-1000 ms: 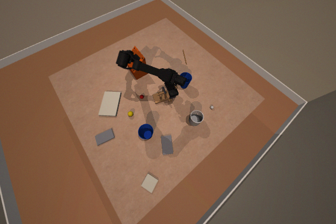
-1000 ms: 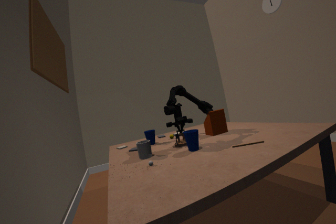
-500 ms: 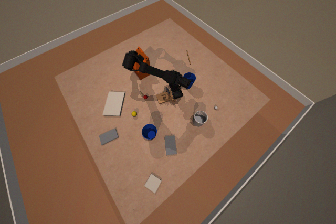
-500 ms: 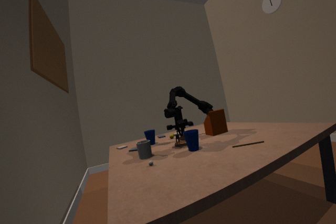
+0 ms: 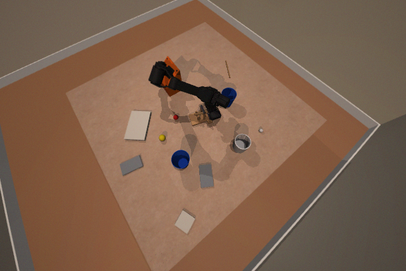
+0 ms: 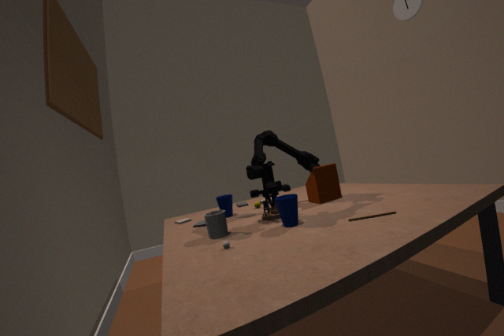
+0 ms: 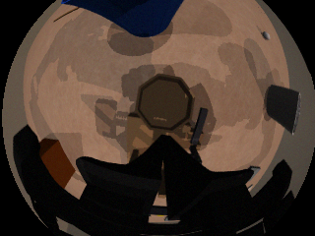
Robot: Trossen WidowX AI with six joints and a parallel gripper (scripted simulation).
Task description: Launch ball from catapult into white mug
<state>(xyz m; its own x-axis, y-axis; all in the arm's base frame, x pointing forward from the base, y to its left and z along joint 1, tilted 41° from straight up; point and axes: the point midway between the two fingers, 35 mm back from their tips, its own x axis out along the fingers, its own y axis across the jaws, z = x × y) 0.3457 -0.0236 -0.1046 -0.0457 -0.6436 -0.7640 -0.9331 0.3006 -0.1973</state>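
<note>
The wooden catapult (image 5: pixel 196 118) (image 6: pixel 271 217) (image 7: pixel 134 135) stands on the table near the middle, partly hidden by the arm. Its octagonal cup (image 7: pixel 164 101) looks empty in the wrist view, just ahead of my fingertips. A dark bar (image 7: pixel 199 126) is beside it. My gripper (image 7: pixel 164 140) (image 6: pixel 269 201) is shut and empty, pointing down over the catapult; any contact cannot be told. The white mug (image 5: pixel 242 143) (image 6: pixel 216 224) (image 7: pixel 282 107) looks grey and stands upright. A red ball (image 5: pixel 176 117), a yellow ball (image 5: pixel 162 138) (image 6: pixel 257 204) and a small white ball (image 5: pixel 261 130) (image 6: pixel 226 245) (image 7: pixel 266 35) lie on the table.
One blue cup (image 5: pixel 228 96) (image 6: pixel 288 211) (image 7: pixel 135 16) stands close beside the arm, another blue cup (image 5: pixel 180 159) (image 6: pixel 225 205) farther off. An orange block (image 5: pixel 171 87) (image 6: pixel 325 184) (image 7: pixel 56 163) is by the arm's base. A thin stick (image 5: pixel 228 68) (image 6: pixel 372 216) and several flat slabs lie around.
</note>
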